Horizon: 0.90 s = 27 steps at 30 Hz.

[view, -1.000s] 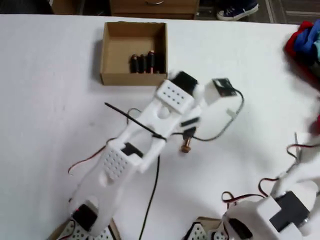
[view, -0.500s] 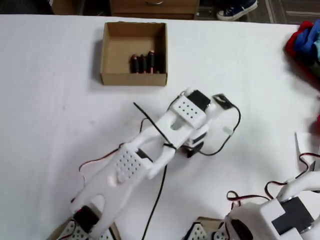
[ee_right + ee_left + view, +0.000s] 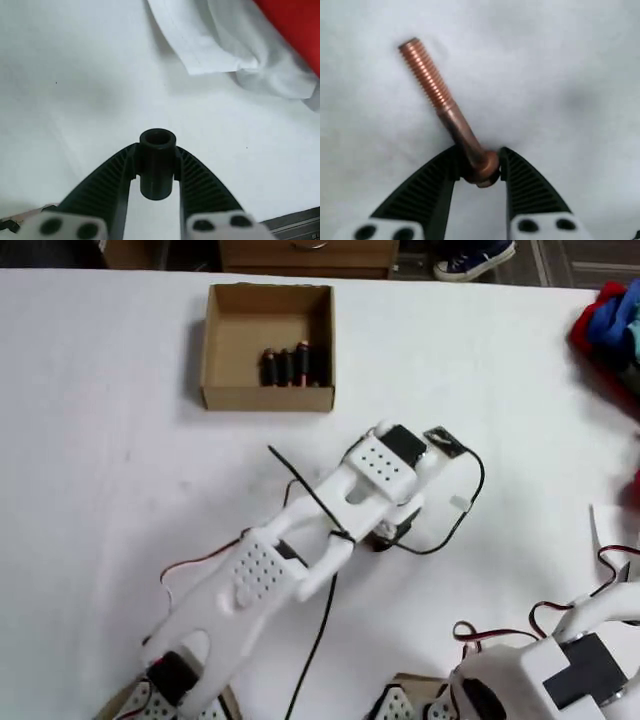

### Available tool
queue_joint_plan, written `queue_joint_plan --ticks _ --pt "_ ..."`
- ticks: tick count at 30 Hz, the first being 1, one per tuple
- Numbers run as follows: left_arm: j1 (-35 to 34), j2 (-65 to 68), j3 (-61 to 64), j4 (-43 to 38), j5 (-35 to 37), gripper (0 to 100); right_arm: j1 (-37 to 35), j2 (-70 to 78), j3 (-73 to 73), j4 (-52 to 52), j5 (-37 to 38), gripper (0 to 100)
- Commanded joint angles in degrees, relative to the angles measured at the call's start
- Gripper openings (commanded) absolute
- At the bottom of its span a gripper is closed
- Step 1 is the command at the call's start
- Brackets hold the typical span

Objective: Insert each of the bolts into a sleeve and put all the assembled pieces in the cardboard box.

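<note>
From above, our left gripper (image 3: 388,532) is sitting at mid-table, the cardboard box (image 3: 268,398) at eleven o'clock from it, assembled pieces (image 3: 290,365) inside. Left wrist: its fingers are pinching the bolt (image 3: 437,95) by the head. Right wrist: our right gripper (image 3: 156,152) is clamping a sleeve (image 3: 157,172), bore exposed. We are judging insertion next, thread lined to bore

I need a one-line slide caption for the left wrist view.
Left hand gripping a copper-coloured threaded metal bolt by its head against the white table.
</note>
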Motion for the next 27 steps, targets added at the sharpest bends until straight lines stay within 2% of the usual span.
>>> queue_joint_plan --ticks 1,3,6,15,22,25,27 --pt "-1.6 0.1 -0.8 -0.7 0.4 7 0.1 -3.6 -0.9 0.2 0.4 2.0" --pt "-1.8 -0.3 -0.5 0.4 0.0 3 0.1 -3.6 -0.9 0.2 0.4 2.0" --pt "-4.7 -0.6 -0.5 1.1 -3.2 3 0.1 -3.6 -0.9 0.2 0.4 2.0" --pt "-18.5 -13.1 3.2 1.1 -38.4 2 0.1 -3.6 -0.9 0.2 0.4 2.0" --pt "-28.4 -27.4 29.0 1.0 -74.2 2 -2.2 -3.6 -0.9 0.2 0.3 2.0" --pt "-32.0 -30.9 36.3 0.4 -83.2 2 -2.9 -3.6 -0.9 0.2 0.1 2.0" --pt "-33.9 -31.2 37.3 -0.3 -83.8 2 -3.6 -3.6 -0.9 0.3 0.1 2.0"
